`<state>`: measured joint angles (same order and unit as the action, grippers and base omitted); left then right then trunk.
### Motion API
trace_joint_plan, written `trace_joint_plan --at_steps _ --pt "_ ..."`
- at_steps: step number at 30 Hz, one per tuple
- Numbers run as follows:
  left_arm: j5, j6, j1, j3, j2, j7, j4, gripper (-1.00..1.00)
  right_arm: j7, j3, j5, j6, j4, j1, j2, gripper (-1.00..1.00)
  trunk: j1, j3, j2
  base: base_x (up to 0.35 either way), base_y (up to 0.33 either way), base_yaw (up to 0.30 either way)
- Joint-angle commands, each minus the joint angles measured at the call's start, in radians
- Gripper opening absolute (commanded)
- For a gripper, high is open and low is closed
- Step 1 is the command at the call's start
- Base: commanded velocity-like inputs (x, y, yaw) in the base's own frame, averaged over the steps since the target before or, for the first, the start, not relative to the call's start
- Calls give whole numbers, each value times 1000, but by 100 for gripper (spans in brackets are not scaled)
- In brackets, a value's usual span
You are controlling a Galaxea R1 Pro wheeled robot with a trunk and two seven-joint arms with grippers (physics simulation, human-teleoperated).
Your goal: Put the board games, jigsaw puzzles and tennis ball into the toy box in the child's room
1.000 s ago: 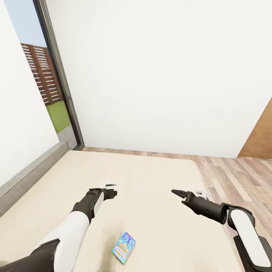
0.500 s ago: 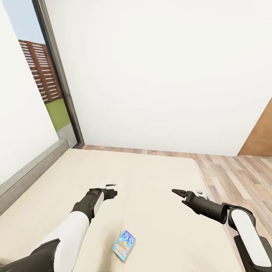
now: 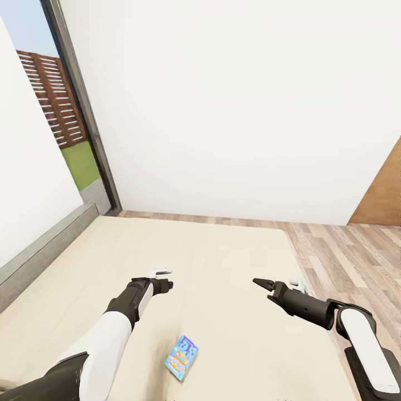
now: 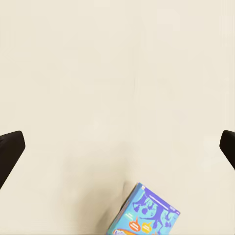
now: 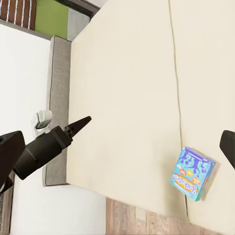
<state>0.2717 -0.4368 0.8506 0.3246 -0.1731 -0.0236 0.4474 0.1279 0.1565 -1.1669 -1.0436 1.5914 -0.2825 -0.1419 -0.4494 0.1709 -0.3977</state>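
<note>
Looking down from the head camera, you see a cream bed (image 3: 223, 267) spread across the lower half of the scene, with a white wall behind it, a wood floor (image 3: 345, 256) to its right and a tall window (image 3: 55, 122) at the left. Both of your arms reach out over the bed. A blue board game (image 3: 181, 357) lies flat on the bed surface near the bottom edge, between the two arms and closer to you than either gripper. The left gripper (image 3: 161, 278) hangs above the bed, well apart from the board game; from this angle you cannot tell how wide its fingers stand. The right gripper (image 3: 277, 287) also hangs over the bed, its fingers parted and holding nothing.

In the left wrist view, the two dark fingertips (image 4: 11, 149) sit at opposite edges, spread wide with nothing between them but bed (image 4: 117, 88). The board game (image 4: 147, 213) shows at the frame's edge, untouched.

In the right wrist view, the right fingertips (image 5: 10, 147) likewise stand far apart and empty. The board game (image 5: 193, 174) lies on the bed (image 5: 127, 98) near its edge, just beside a seam in the surface. The left gripper (image 5: 73, 128) appears across the bed, well apart from the game.
</note>
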Motion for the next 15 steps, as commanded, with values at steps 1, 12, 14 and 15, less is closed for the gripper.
trace_joint_plan --at_steps 1,12,14,15 --pt "7 -5 1 7 -1 -2 2 100 10 1 -13 -4 0 -1 0 100 -1 4 -2 0 0 -89" --pt "7 -8 1 7 -1 -26 2 100 11 13 -135 -4 -1 -62 -30 100 -1 22 -2 0 0 -88" --pt "7 -9 1 7 -1 -36 2 100 11 15 -167 -4 -2 -98 -51 100 -1 25 -2 0 0 -73" --pt "7 -10 1 7 -1 -41 2 100 11 14 -183 -4 -3 -118 -63 100 -1 27 -2 0 0 -66"
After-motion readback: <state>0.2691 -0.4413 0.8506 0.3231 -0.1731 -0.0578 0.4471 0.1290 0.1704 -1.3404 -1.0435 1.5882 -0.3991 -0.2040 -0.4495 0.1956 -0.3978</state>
